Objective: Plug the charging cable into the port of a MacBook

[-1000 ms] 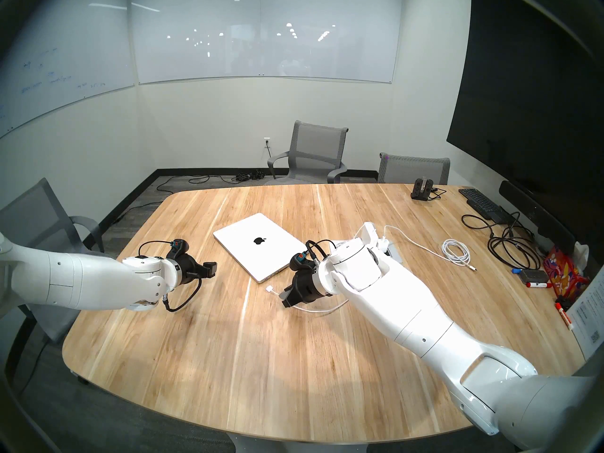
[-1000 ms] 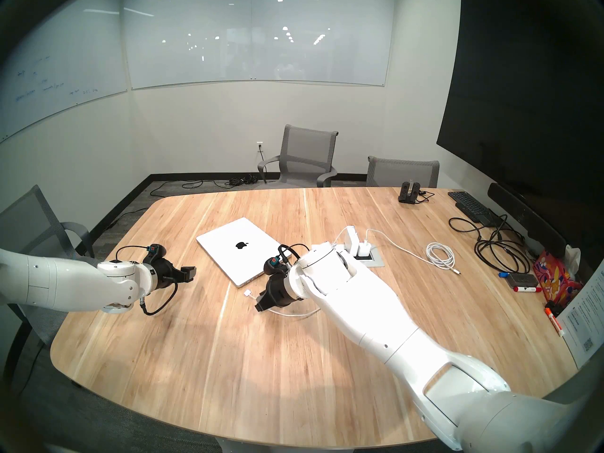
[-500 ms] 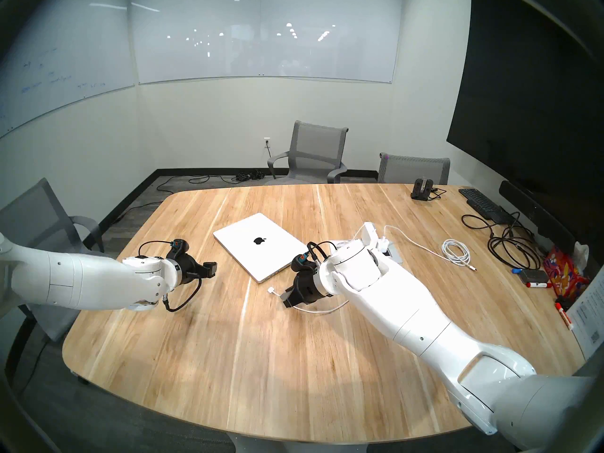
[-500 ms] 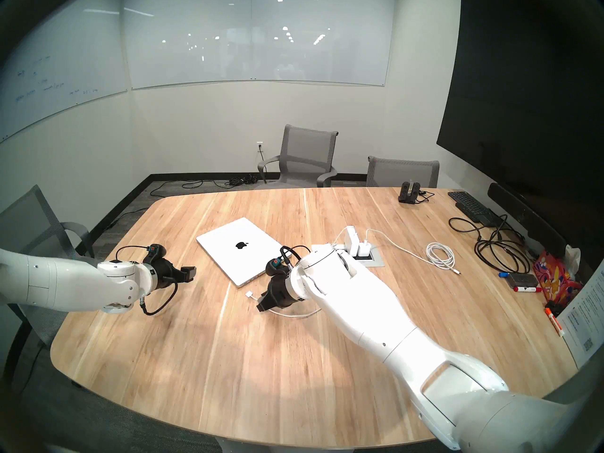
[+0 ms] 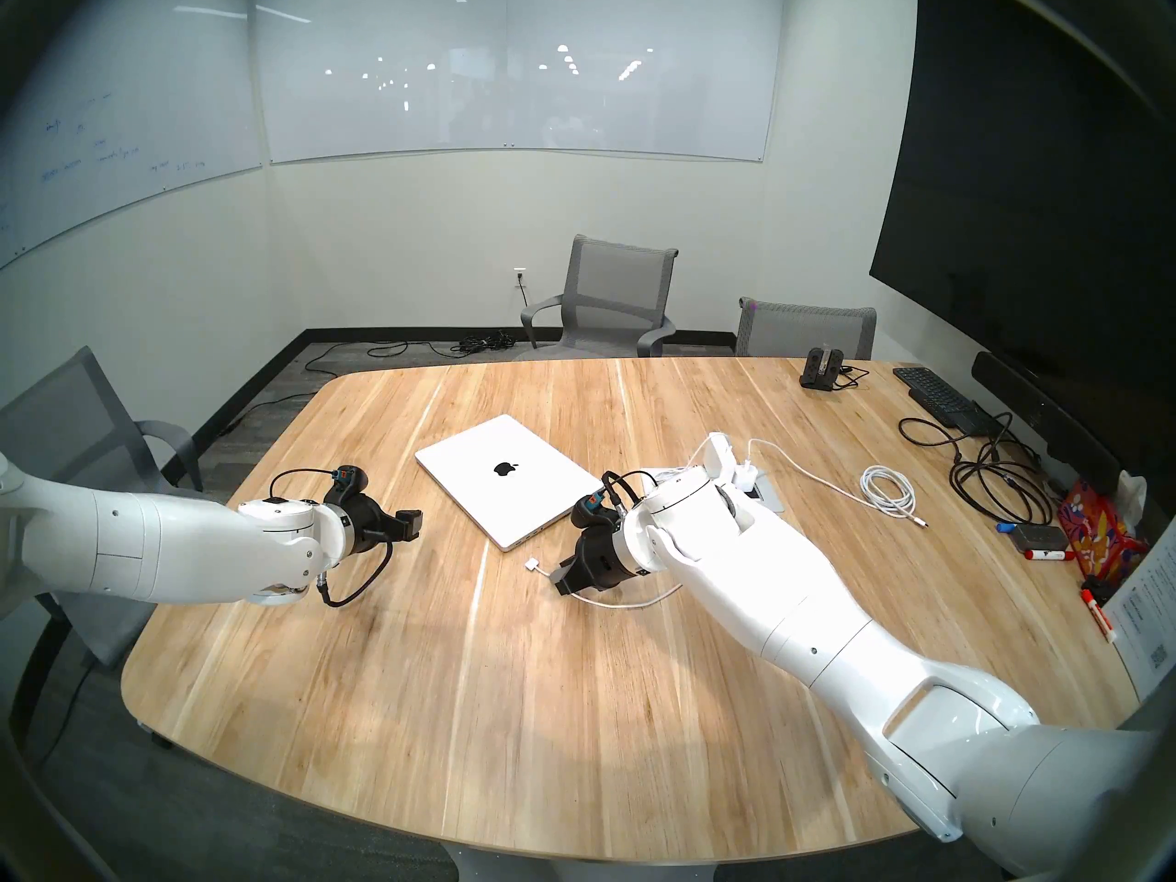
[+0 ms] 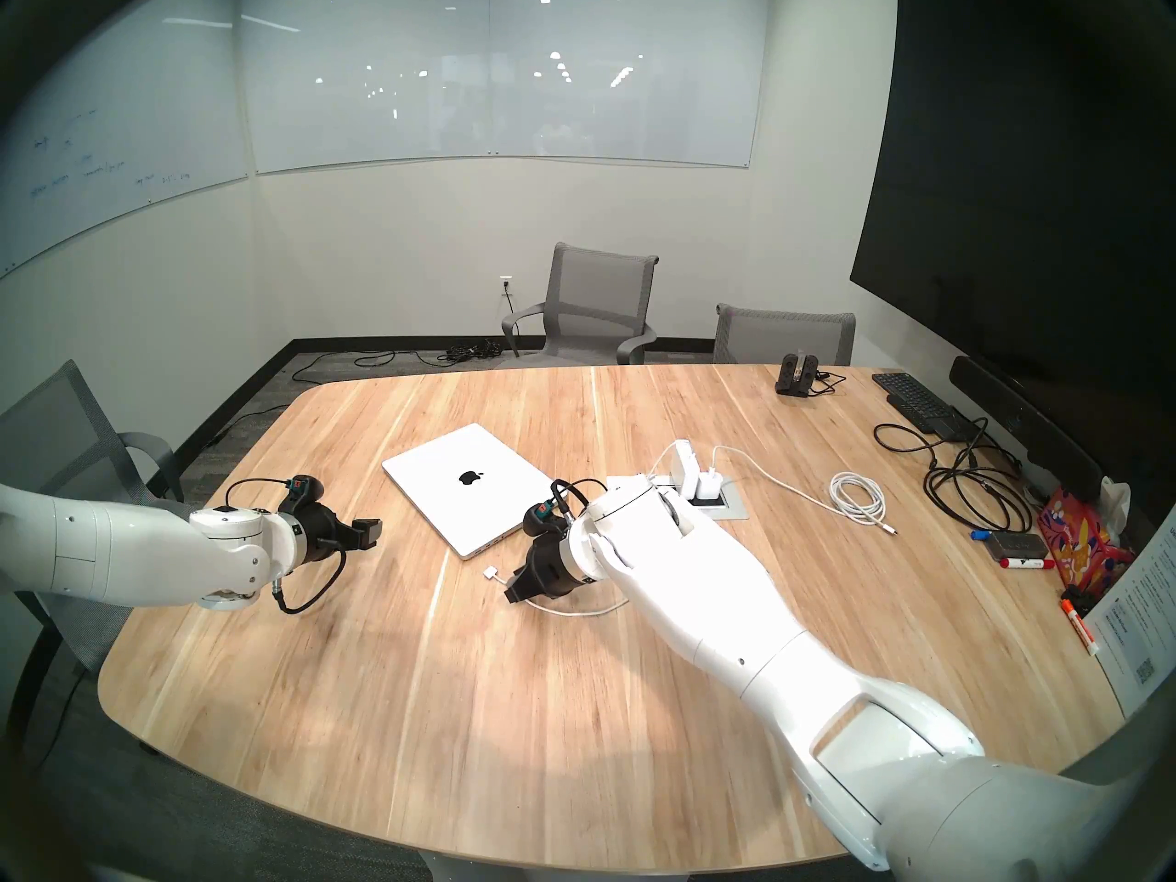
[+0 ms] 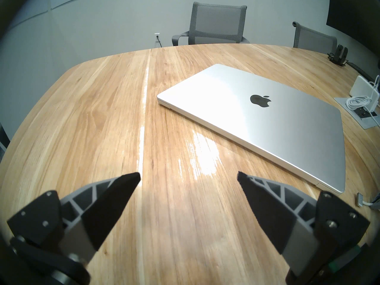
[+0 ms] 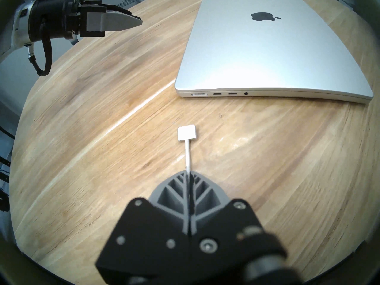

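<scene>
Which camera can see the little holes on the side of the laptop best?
The right wrist view: the MacBook turns its port edge toward that camera, every opening clear. The head views show that edge tiny and blurred. The left wrist view shows the lid and a different side.

We note the table (image 5: 445, 702): light wood, visible grain, glossy sheen with white glare beside the MacBook (image 8: 267, 52). MacBook lid: smooth matt silver metal, black logo. Charging cable (image 8: 187, 155), just beside the MacBook: smooth white plastic. Right gripper (image 8: 188, 172): matt grey ribbed plastic fingers, black housing. Chairs (image 5: 611, 289) beyond the MacBook: grey mesh.
</scene>
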`<state>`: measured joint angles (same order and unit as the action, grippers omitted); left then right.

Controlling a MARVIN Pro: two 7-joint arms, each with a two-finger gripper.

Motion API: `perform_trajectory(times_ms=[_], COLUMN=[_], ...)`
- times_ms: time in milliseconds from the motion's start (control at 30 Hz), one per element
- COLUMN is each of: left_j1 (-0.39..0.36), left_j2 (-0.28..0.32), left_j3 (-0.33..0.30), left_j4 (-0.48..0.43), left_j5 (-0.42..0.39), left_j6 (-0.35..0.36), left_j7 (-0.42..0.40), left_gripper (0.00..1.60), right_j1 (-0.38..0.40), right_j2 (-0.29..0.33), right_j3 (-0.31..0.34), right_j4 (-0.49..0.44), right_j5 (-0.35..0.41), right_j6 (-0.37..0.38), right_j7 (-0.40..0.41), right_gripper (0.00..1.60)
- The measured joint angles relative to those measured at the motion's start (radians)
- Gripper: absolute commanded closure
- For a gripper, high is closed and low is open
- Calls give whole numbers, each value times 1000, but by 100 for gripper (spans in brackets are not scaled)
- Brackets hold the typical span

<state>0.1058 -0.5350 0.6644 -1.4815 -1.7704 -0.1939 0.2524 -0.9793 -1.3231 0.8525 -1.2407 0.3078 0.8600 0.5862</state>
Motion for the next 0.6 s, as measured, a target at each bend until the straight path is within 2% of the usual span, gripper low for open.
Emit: perform_trajectory(times_ms=[600], left_j1=[0], left_j2=[0], left_j3=[0], left_j4=[0], left_j5=[0], left_j6=[0], left_j7=[0], left_gripper=[0], right_j1=[35], right_j2=[-28], right_j3=[-12], right_j4=[56], right_j5=[-12], right_j6=[-18], right_j7=[11], right_gripper=[160])
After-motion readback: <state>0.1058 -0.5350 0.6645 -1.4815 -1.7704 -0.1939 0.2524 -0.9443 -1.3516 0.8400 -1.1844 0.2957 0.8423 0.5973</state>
